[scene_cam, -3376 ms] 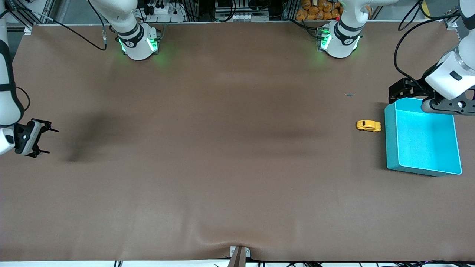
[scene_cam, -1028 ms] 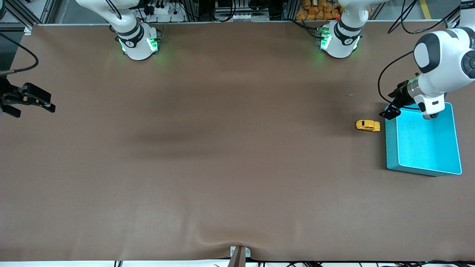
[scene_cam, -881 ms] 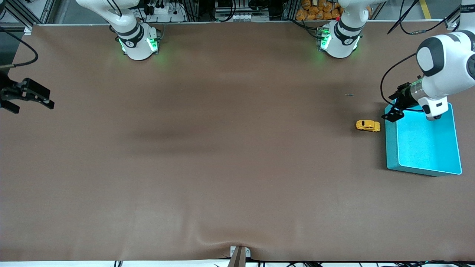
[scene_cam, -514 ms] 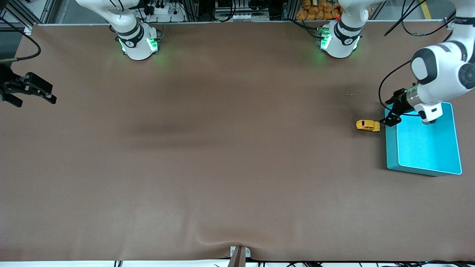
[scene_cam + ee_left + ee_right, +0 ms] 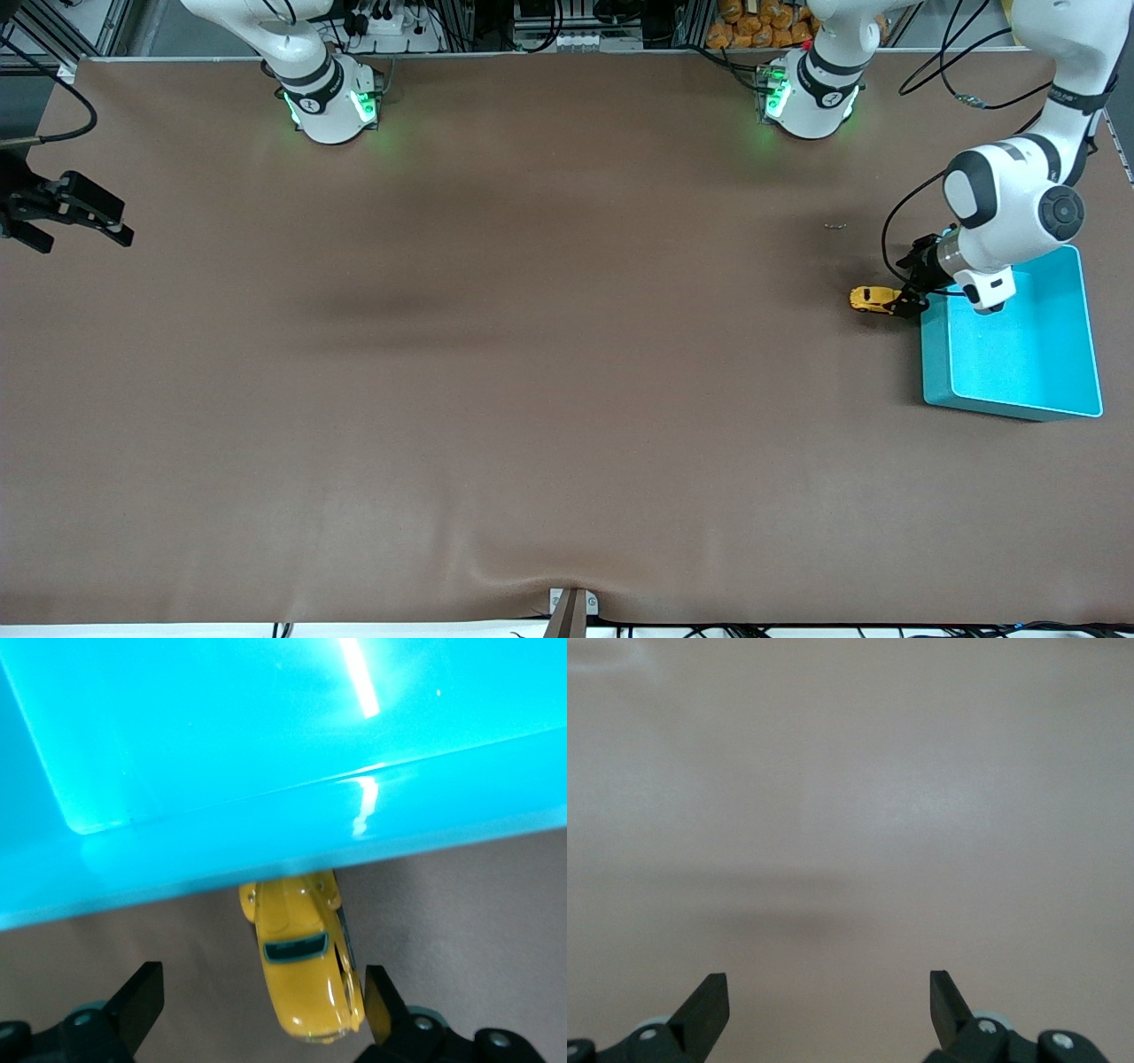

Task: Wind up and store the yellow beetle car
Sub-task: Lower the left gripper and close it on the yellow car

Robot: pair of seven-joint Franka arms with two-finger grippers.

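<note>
Teal bin [image 5: 1010, 408] sits on the brown table [image 5: 532, 399] at the left arm's end; nothing shows inside it, only glare on its floor in the left wrist view. The yellow beetle car [image 5: 873, 299] stands on its wheels on the table just beside the bin's wall, on the side toward the right arm's end, one end of it close against that wall [image 5: 266, 850]. Left gripper [image 5: 909, 303] is down low at the car, between car and bin corner; in the left wrist view its fingers [image 5: 142, 1001] are spread wide with the car [image 5: 306, 970] between them, one finger right beside the car's flank, the other well clear, nothing held. Whether that near finger touches the car, cannot tell. Right gripper [image 5: 66, 213] hangs over the table edge at the right arm's end, waiting, fingers [image 5: 943, 997] wide apart over bare tabletop [image 5: 850, 815].
</note>
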